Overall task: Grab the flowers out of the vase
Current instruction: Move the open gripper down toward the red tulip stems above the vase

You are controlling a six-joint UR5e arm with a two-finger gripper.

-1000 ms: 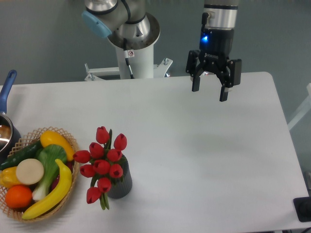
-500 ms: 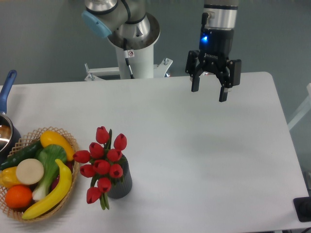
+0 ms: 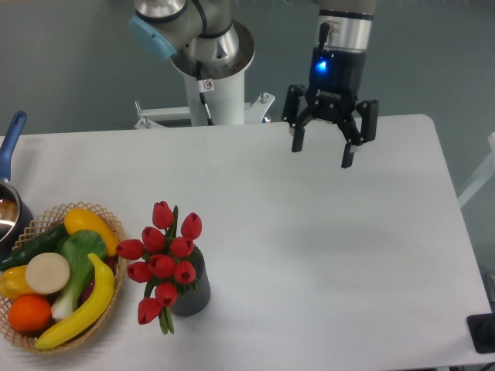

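A bunch of red tulip flowers [image 3: 164, 259] with green stems stands in a small dark grey ribbed vase [image 3: 193, 292] near the table's front left. One bud hangs low over the vase's left side. My gripper [image 3: 322, 157] is open and empty, hanging above the far right part of the table, well away from the flowers, up and to their right.
A wicker basket [image 3: 110, 226] with toy fruit and vegetables stands just left of the vase. A pot with a blue handle [image 3: 11, 143] is at the left edge. The robot base [image 3: 215, 77] stands behind the table. A black object [image 3: 483, 332] is at the lower right.
My gripper has shifted a little to the left and turned slightly. The flowers and vase have not moved.
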